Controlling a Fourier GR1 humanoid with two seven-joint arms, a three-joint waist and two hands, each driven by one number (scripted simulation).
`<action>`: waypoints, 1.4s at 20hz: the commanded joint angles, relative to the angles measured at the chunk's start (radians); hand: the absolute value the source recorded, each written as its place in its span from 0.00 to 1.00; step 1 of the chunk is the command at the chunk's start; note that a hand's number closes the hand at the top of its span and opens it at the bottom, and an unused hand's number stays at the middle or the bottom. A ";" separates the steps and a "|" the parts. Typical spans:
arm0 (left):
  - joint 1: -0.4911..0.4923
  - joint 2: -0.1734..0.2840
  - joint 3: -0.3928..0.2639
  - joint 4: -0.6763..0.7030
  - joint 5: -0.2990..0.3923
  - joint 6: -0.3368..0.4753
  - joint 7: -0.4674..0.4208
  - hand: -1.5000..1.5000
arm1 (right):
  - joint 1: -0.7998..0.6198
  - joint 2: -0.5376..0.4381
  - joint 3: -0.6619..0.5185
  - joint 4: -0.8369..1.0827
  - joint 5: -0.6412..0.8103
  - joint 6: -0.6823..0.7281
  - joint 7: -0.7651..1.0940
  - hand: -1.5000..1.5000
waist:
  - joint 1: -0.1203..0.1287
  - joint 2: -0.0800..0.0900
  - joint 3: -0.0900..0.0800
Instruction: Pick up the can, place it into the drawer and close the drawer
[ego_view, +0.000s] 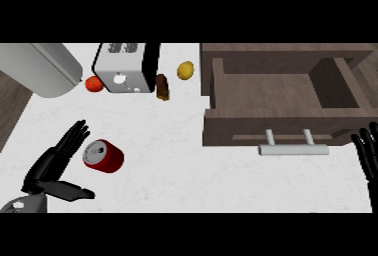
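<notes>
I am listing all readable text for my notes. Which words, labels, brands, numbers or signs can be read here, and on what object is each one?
None can be read.
Can: plain red side and grey top, no label visible.
Toaster: a few small dark marks on its front, too small to read.
Drawer: bare wood, no text.

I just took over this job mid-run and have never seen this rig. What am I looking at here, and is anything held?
This is the view from the robot's head, looking steeply down at a white counter. The two black shapes are its hands. The left hand is open beside the red can, which lies on its side; nothing is held. The right hand rests open at the right edge. The wooden drawer stands open, its handle facing you. Behind are a toaster, a tomato and a lemon.
</notes>
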 joint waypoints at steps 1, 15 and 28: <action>-0.083 0.024 0.024 0.183 -0.013 0.007 -0.058 0.00 | 0.030 0.001 -0.004 -0.054 -0.031 0.023 0.027 0.00 | -0.004 0.000 0.000; -0.192 0.014 -0.015 0.315 -0.051 0.061 -0.104 0.00 | -0.013 -0.014 -0.028 -0.033 -0.032 0.003 0.045 0.00 | -0.001 0.000 0.000; -0.223 -0.072 -0.062 0.355 -0.062 0.120 -0.111 0.00 | -0.035 0.002 -0.023 -0.073 -0.031 0.009 0.100 0.00 | 0.000 0.000 0.000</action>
